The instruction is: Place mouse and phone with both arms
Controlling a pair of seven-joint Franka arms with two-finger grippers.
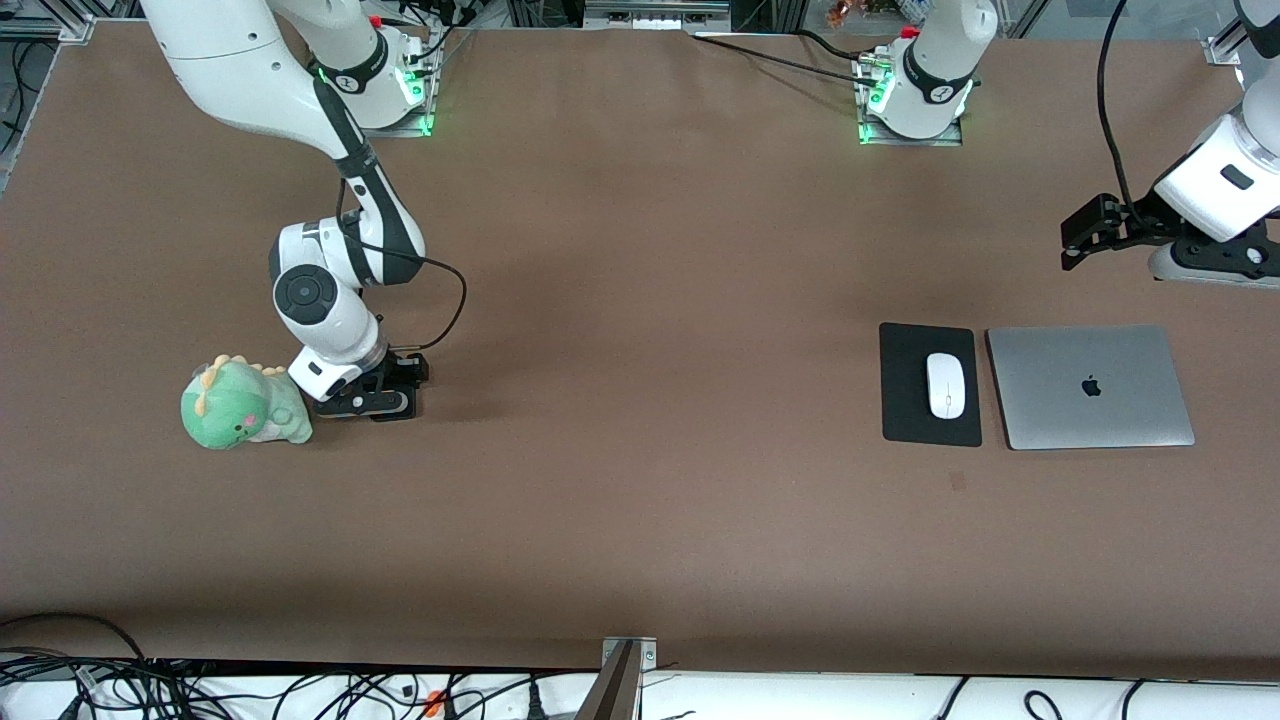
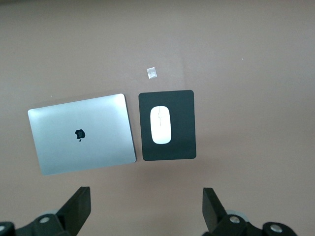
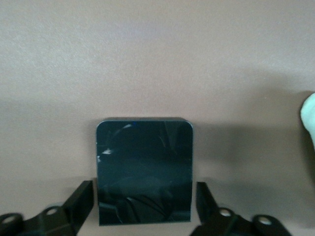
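The white mouse lies on a black pad toward the left arm's end of the table; it also shows in the left wrist view. My left gripper is open and empty, up in the air over bare table near the laptop, its fingertips spread wide. The black phone lies flat on the table between the open fingers of my right gripper, with a small gap on each side. My right gripper is low at the table beside the green plush; it hides the phone in the front view.
A closed silver laptop lies beside the pad. A green dinosaur plush sits next to the right gripper. A small square mark lies nearer the front camera than the pad. The right arm's cable loops over the table.
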